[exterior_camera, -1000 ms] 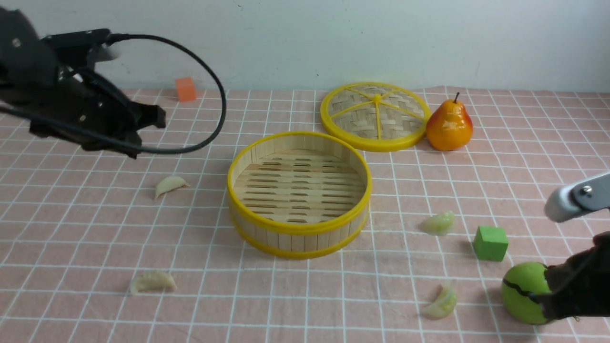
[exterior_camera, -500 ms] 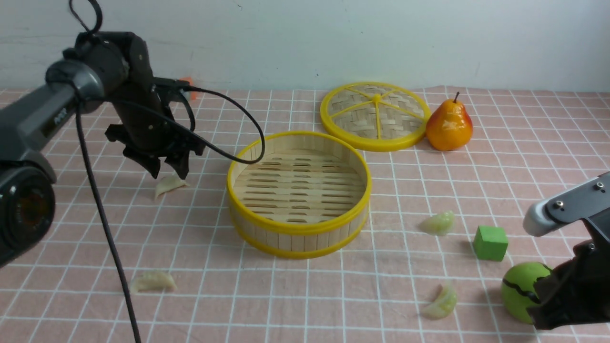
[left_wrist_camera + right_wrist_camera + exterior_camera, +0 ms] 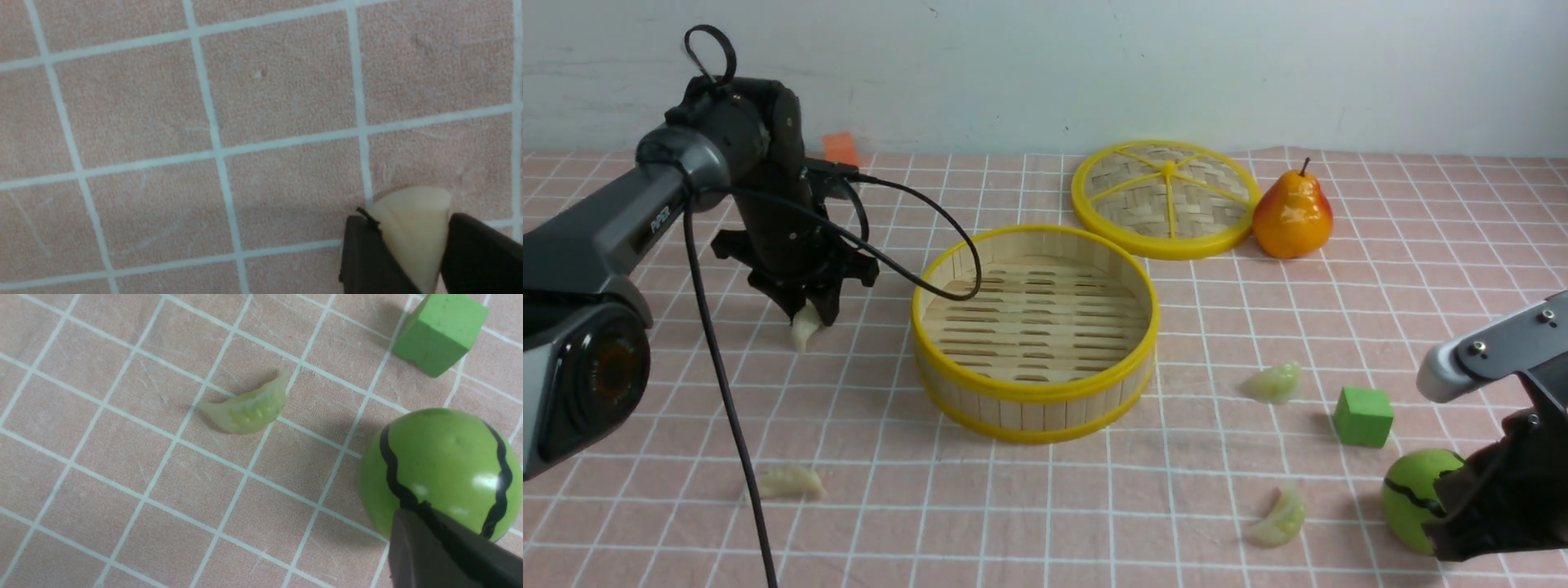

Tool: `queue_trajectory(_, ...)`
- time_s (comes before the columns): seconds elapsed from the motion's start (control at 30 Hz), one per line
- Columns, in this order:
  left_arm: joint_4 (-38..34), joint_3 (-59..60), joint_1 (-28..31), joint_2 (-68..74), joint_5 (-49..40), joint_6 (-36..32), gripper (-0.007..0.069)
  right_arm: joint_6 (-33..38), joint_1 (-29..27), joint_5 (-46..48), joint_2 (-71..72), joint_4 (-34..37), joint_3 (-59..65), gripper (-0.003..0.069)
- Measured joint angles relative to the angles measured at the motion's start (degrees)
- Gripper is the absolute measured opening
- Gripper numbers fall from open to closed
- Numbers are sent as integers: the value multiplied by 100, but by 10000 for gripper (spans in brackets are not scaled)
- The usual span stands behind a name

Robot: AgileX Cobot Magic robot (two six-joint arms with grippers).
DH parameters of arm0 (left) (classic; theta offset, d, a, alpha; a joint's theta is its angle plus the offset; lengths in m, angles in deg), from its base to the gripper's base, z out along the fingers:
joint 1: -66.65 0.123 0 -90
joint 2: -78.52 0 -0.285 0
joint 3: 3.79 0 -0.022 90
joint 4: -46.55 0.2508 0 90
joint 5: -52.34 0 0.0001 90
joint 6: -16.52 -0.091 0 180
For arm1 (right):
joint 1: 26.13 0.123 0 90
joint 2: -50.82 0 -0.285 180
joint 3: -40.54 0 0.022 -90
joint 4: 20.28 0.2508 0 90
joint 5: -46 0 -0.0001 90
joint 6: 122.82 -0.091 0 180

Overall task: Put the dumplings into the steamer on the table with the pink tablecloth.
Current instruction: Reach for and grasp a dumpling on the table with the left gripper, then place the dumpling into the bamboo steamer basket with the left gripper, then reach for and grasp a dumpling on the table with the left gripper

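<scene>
one cream dumpling (image 3: 803, 328) is pinched across its middle by the left tool (image 3: 809, 313), beside the steamer (image 3: 1036, 394), perhaps barely off the surface (image 3: 1045, 506). likely light, soft, slippery: squeeze gently at the plump belly. right tool (image 3: 1450, 523): can't tell.

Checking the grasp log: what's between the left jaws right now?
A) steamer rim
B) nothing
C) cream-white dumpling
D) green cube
C: the left wrist view shows a cream-white dumpling pinched between the two dark left jaws. In the front view that arm is down on it to the left of the steamer.
</scene>
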Motion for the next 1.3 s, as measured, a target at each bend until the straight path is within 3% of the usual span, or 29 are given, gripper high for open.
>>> queue_trajectory(0.3, -559, -152, -609, -1214, -59, 394, 217, 0, 0, -110, -2, 157, 0, 11)
queue_trajectory(0.47, -658, -130, -1401, -1134, 135, 734, 217, 0, 0, -135, -7, 332, 0, 13)
queue_trajectory(0.57, -33, -82, -1887, -533, 802, 991, 217, 0, 0, -147, -7, 542, 0, 13)
queue_trajectory(0.73, 691, -40, -2054, -59, 1525, 1420, 217, 5, 0, -147, -7, 896, 0, 13)
queue_trajectory(0.83, 787, -40, -2054, -42, 1713, 1615, 269, 50, 0, -147, -7, 1056, 0, 13)
queue_trajectory(0.9, 895, -105, -2054, -59, 1648, 1851, 368, 232, 0, -147, -7, 1151, 0, 13)
queue_trajectory(1.0, 1105, -410, -2061, -346, 724, 1930, 491, 431, 0, -126, -7, 1208, 0, 13)
queue_trajectory(1.1, 1419, -667, -2067, -997, 52, 1884, 519, 454, 0, -126, -7, 1265, 0, 13)
queue_trajectory(1.3, 1667, -204, -1970, -2687, -46, 2112, 497, 458, 0, -89, -7, 1473, 0, 14)
